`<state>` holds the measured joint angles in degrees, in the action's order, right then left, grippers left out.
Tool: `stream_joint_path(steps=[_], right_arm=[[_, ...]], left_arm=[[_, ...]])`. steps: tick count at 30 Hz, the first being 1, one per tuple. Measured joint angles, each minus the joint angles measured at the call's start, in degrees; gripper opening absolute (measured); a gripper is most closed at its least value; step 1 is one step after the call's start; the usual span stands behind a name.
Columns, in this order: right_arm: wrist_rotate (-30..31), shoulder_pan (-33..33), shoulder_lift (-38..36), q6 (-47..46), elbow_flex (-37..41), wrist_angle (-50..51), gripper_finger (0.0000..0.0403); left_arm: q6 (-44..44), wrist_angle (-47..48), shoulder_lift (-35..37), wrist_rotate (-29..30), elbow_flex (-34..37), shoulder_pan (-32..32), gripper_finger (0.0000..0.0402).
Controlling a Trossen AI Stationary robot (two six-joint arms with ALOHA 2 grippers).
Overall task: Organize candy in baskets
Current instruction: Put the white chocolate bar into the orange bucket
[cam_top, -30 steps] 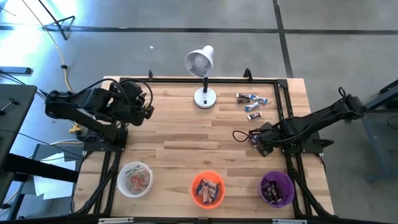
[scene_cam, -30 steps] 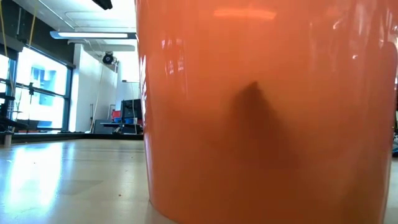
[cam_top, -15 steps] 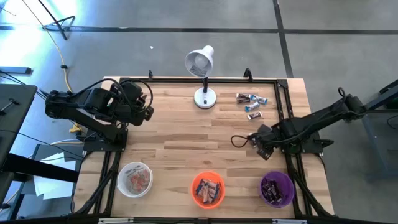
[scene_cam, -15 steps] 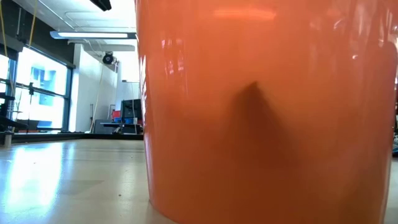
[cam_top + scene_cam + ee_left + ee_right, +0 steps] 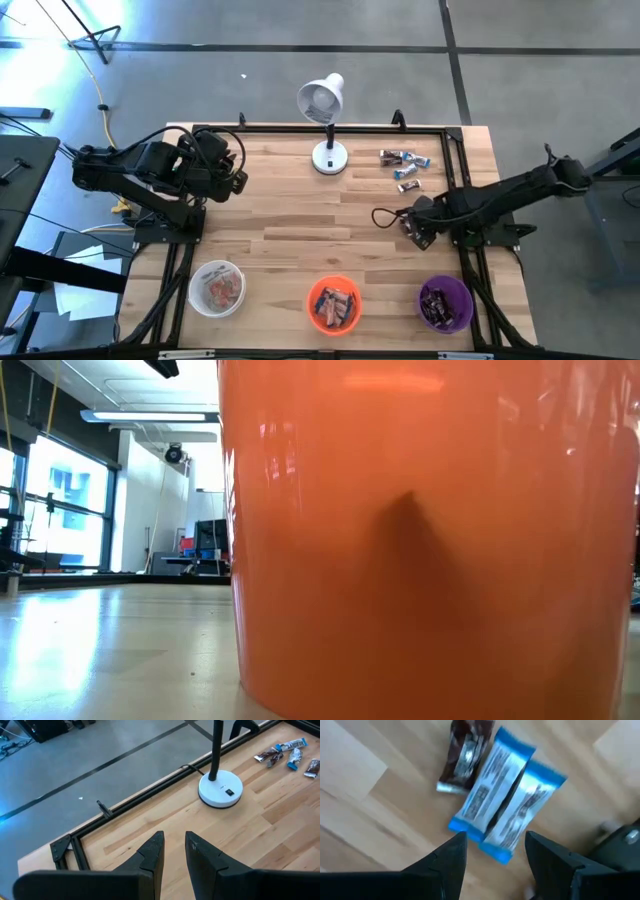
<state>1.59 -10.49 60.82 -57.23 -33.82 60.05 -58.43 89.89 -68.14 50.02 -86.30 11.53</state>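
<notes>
Right pincer [image 5: 492,851] open, empty, hovering above two blue candies [image 5: 507,812] lying touching on the desk [image 5: 300,215]; best to straddle one wrapper only; left pincer [image 5: 173,851] narrowly parted, waiting

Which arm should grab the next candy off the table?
Right. The right gripper hangs open directly over two blue candies; the left gripper waits at the far left edge, by the lamp.

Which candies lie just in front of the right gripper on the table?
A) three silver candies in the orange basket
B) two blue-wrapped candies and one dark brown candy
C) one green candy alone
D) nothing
B: the right wrist view shows two blue-wrapped candies side by side, a dark brown candy beside them, beyond the right gripper.
</notes>
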Motion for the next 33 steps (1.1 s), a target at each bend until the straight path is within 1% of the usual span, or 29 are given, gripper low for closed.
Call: stream_joint_path(steps=[3, 10, 16, 20, 26, 31, 33], right_arm=[[2.0, 1.7, 0.0, 3.9, 0.0, 0.5, 0.0196], [1.1, 6.5, 0.0, 8.1, 0.0, 1.6, 0.0196], [1.0, 9.4, 1.1, 8.1, 0.0, 1.6, 0.0196], [-0.5, 10.3, 4.6, 6.9, 0.0, 1.6, 0.0196], [-1.0, 10.6, 11.6, 8.7, 0.0, 0.5, 0.0196], [-5.1, 11.4, 16.2, 9.8, 0.0, -5.5, 0.0196], [-5.8, 11.7, 17.9, 10.9, 0.0, -8.1, 0.0196]], left_arm=[[0.0, 0.0, 0.0, 0.0, 0.0, 0.0, 0.0064], [0.0, 0.0, 0.0, 0.0, 0.0, 0.0, 0.0064], [0.0, 0.0, 0.0, -0.3, 0.0, 0.0, 0.0064], [0.0, 0.0, 0.0, -0.4, 0.0, 0.0, 0.0064], [0.1, 0.1, 0.0, -0.5, 0.0, 0.0, 0.0064], [1.7, 0.1, 0.0, -0.4, 0.0, 0.0, 0.0064], [2.3, 0.1, 0.0, -0.4, 0.0, 0.0, 0.0064]])
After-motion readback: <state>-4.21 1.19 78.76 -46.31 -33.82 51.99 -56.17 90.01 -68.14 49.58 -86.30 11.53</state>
